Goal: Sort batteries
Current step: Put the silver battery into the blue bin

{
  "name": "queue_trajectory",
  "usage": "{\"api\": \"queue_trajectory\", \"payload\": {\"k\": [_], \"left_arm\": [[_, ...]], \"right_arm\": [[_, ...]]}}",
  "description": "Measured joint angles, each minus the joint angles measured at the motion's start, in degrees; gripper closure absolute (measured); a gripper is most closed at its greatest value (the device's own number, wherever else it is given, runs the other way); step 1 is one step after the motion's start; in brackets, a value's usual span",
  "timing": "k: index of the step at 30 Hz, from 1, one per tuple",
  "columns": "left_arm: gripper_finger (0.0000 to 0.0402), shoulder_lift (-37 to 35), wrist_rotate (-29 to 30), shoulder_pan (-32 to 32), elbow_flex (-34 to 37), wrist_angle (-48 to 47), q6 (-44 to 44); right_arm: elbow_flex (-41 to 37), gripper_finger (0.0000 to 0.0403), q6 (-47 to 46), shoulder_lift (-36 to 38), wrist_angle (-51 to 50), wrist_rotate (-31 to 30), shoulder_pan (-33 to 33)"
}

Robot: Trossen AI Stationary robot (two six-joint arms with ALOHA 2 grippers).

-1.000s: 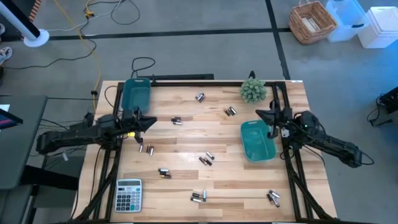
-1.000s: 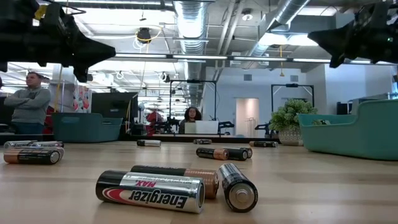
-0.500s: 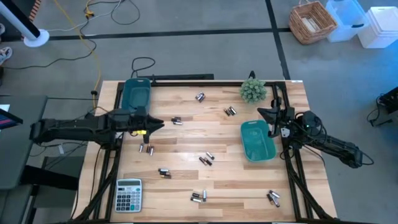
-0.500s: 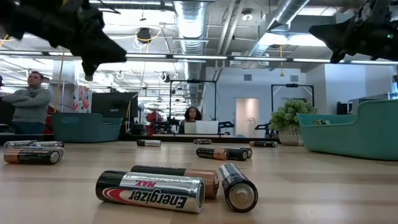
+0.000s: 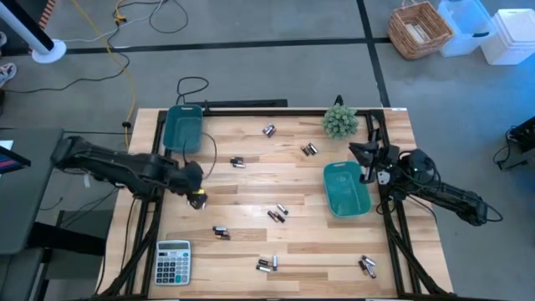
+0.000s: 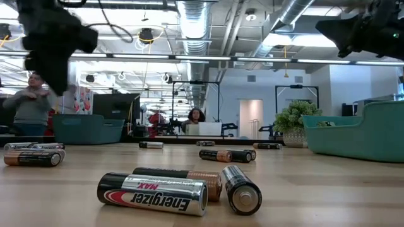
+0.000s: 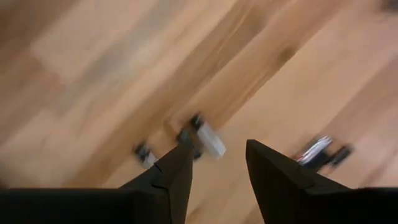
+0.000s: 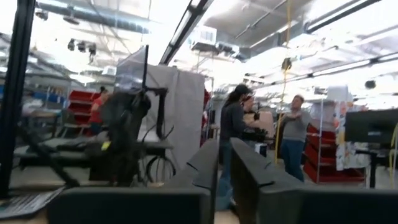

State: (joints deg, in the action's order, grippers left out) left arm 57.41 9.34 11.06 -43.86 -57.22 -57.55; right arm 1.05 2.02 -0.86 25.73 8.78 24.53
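Left gripper [image 5: 197, 195] swung from near the left bin [image 5: 183, 128] down over the battery pair [image 7: 205, 139] at table left-centre, fingers [image 7: 177, 176] now parted, nothing between them. Means descent for the next pick, grasp not yet made. Right gripper [image 5: 361, 150] parked at far edge of right bin [image 5: 345, 189], fingers barely cracked apart, empty. Remaining batteries [image 5: 277, 214] scattered mid-table and along near edge, unsorted.

batteries [image 7: 205, 138] under left gripper [image 7: 217, 180] motion-blurred, perhaps two or three, sizes unreadable
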Motion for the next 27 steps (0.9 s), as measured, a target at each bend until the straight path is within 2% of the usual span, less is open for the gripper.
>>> {"api": "queue_trajectory", "payload": {"k": [6, 13, 27], "left_arm": [[0.0261, 6.9, 1.2, 4.7, 0.0, -4.9, -10.4], [0.0261, 13.1, 0.0, 7.1, 3.0, -6.3, -18.6], [0.0261, 14.6, 1.0, 8.8, 10.3, 1.4, -24.9]], "right_arm": [[0.1, 0.0302, 1.3, 0.0, 2.1, -0.1, 0.0], [0.1, 0.028, 1.6, 0.0, 1.9, -0.1, 1.2], [0.2, 0.0274, 1.4, 0.0, 1.6, -0.1, 2.2]]}}
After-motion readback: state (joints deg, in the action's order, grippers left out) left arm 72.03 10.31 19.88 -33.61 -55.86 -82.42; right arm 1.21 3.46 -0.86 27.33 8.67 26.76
